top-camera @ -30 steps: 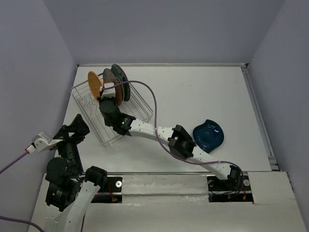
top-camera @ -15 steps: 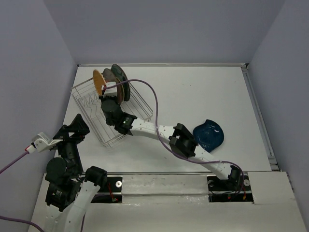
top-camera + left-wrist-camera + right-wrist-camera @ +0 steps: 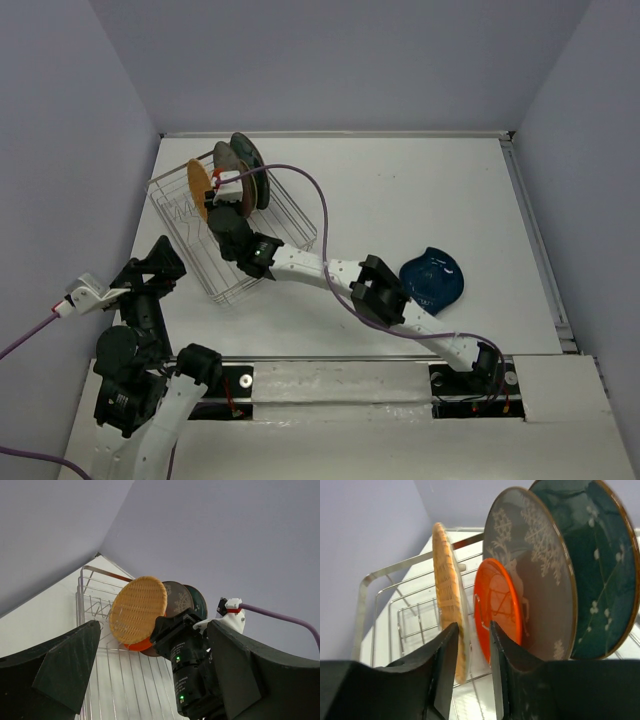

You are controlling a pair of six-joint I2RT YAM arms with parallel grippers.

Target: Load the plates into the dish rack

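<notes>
The silver wire dish rack (image 3: 285,215) stands at the far left. Upright in it are the teal plate (image 3: 595,555), the grey deer plate (image 3: 535,565), the orange plate (image 3: 500,605) and the tan woven plate (image 3: 445,605), which leans left (image 3: 198,188). My right gripper (image 3: 472,650) is slightly open around the tan plate's lower edge, with a gap at its right finger. The dark blue leaf plate (image 3: 432,278) lies on the table at the right. My left gripper (image 3: 160,680) is wide open and empty, near the rack's near-left side (image 3: 150,268). No cream plate shows.
The right arm (image 3: 330,275) stretches across the table from its base to the rack, with a purple cable (image 3: 315,200) looping over it. Walls close in on the left, back and right. The rack's near half (image 3: 130,685) holds only bare wire.
The tan woven plate has come down and tipped left into the rack. The right arm has barely moved. The left arm is still.
</notes>
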